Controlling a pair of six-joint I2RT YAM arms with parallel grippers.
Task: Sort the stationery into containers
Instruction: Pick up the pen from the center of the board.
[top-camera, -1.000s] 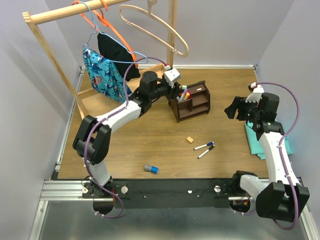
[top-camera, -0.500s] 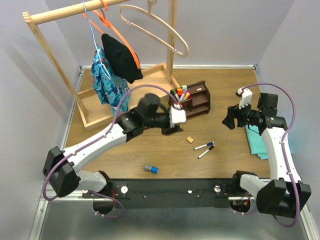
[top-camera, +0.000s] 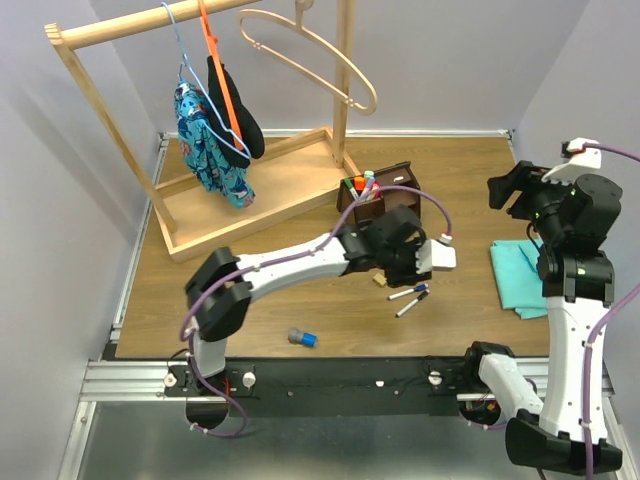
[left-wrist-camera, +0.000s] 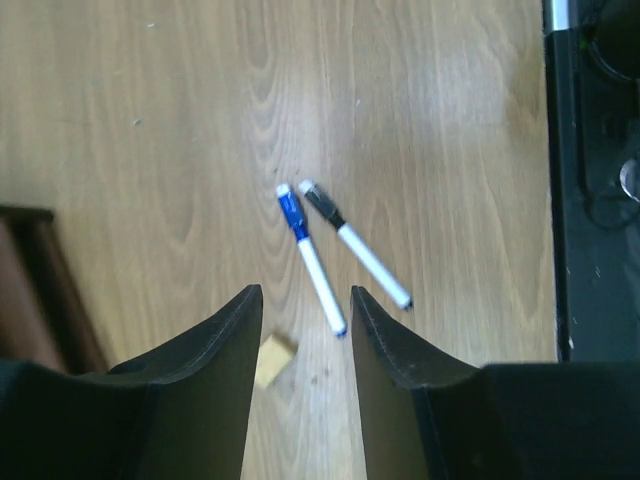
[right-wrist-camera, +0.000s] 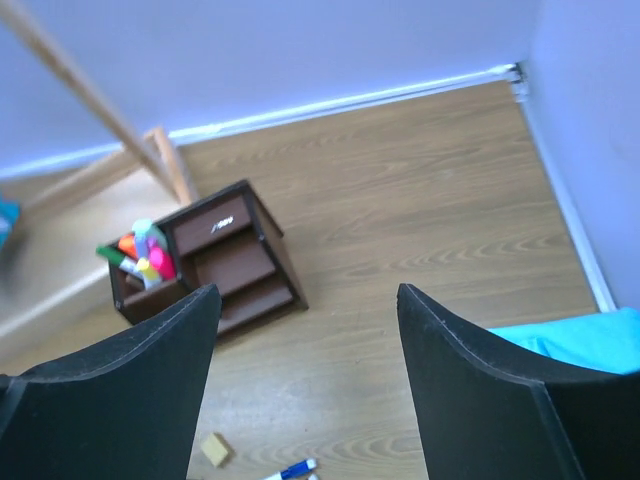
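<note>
The dark brown organiser (right-wrist-camera: 215, 262) stands upright on the surface (top-camera: 470, 180). Its end compartment holds a bunch of pens (right-wrist-camera: 143, 255), standing up, with green, orange, pink and yellow tops. Two thin white markers lie flat, a blue-capped marker (left-wrist-camera: 310, 258) and a black-capped marker (left-wrist-camera: 355, 243). Their caps are just beside each other and their bodies spread apart. A small tan cube (left-wrist-camera: 274, 359) rests near the white end of the blue-capped marker. A short grey cylinder (top-camera: 302, 338) with a blue end lies on its side, well apart, by the near edge.

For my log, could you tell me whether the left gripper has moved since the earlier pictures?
Yes: the left gripper left the desk organiser, moving nearer and rightward, over the two markers.
</note>
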